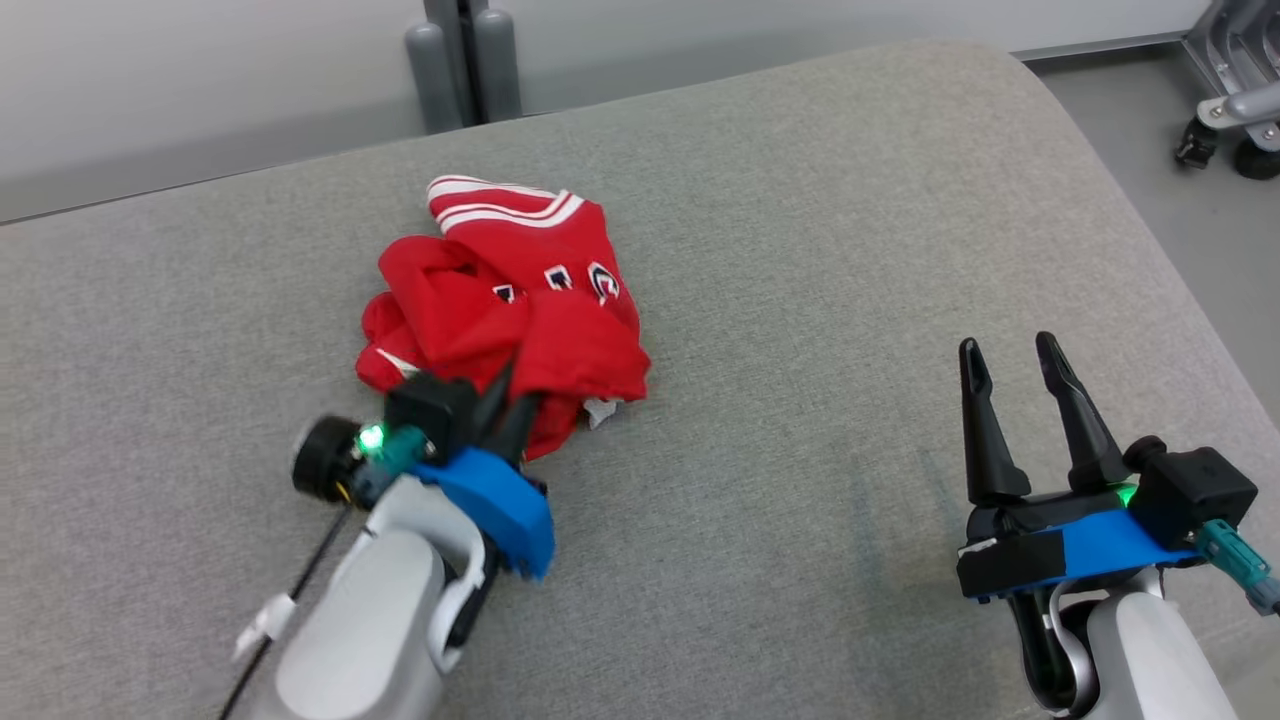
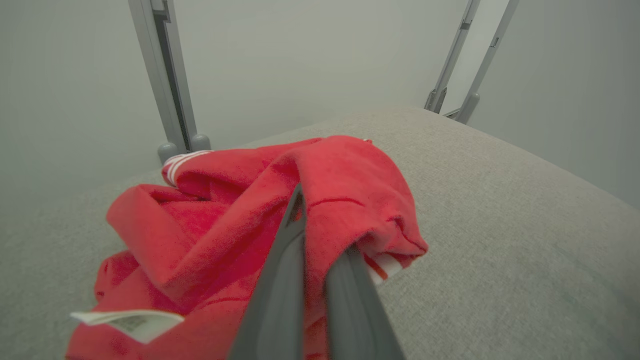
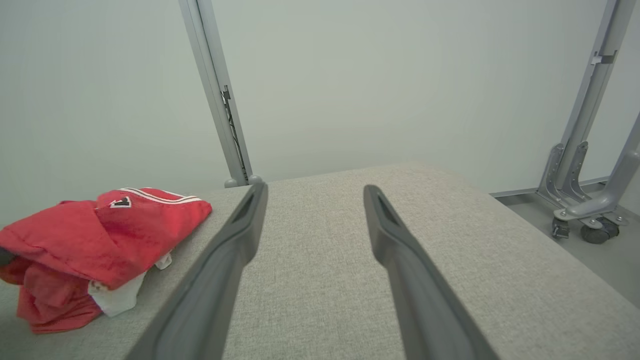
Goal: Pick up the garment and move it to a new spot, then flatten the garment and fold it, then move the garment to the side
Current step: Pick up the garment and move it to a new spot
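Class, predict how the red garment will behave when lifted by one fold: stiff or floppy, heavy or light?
Probably floppy: the red garment lies in soft crumpled folds, so it should dangle from the left gripper pinching it. Likely light: it looks like thin cloth.

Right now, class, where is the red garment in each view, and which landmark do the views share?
Head view: garment left of centre, left gripper shut on its near edge.
Left wrist view: garment lower left to centre.
Right wrist view: garment lower left corner.
Shared landmark: grey post beyond it.
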Robot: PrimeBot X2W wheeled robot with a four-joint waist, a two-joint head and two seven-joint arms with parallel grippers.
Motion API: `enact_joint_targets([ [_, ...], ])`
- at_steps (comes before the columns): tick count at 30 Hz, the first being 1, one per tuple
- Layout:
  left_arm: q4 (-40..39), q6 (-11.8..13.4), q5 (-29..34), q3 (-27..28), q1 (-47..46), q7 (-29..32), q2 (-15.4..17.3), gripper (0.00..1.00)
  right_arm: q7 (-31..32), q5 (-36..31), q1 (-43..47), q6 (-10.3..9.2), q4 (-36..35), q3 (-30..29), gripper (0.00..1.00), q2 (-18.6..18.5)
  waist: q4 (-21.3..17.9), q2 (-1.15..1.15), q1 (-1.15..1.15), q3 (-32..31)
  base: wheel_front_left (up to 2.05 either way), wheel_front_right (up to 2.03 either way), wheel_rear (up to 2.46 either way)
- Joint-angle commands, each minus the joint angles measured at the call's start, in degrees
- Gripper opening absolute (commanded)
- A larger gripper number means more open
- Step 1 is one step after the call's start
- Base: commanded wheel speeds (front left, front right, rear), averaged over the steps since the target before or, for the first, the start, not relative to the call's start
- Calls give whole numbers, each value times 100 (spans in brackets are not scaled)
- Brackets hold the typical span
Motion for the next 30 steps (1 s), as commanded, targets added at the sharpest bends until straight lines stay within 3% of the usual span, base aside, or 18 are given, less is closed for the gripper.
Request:
enact_joint_targets([
  [1, 40, 12, 20, -57, 56, -22, -14, 0, -19, -37, 49, 3, 14, -17, 100, -24, 39, 0, 0, -7, 0, 0, 0],
  [2, 77, 14, 17, -80, 115, -55, -42, 7, -19, -38, 45, 3, 26, -4, 100, -23, 62, 0, 0, -17, 0, 0, 0],
  [3, 104, 29, 26, -114, 147, -79, -71, 97, -19, -45, 46, 2, 35, 0, 100, -25, 92, 0, 0, -33, 0, 0, 0],
  [10, 69, 7, 123, -492, 367, -318, -252, 100, -19, -22, 112, 2, 110, 35, 100, -25, 295, 0, 0, -196, 0, 0, 0],
  [15, -21, 150, 93, -489, 607, -554, -248, 100, -19, -62, 224, 2, 130, -33, 100, -27, 487, 0, 0, -328, 0, 0, 0],
  [20, -302, 333, -9, -168, 837, -768, -96, 100, -19, -133, 271, 2, 146, -127, 100, -26, 701, 0, 0, -468, 0, 0, 0],
  [24, -834, 621, -90, 406, 1111, -847, 152, 100, -19, -206, 368, 2, 187, -159, 100, -26, 993, 0, 0, -684, 0, 0, 0],
  [30, -1618, 845, -1, 1230, 1600, -845, 365, 100, -19, -218, 485, 2, 208, -118, 100, -26, 1307, 0, 0, -905, 0, 0, 0],
])
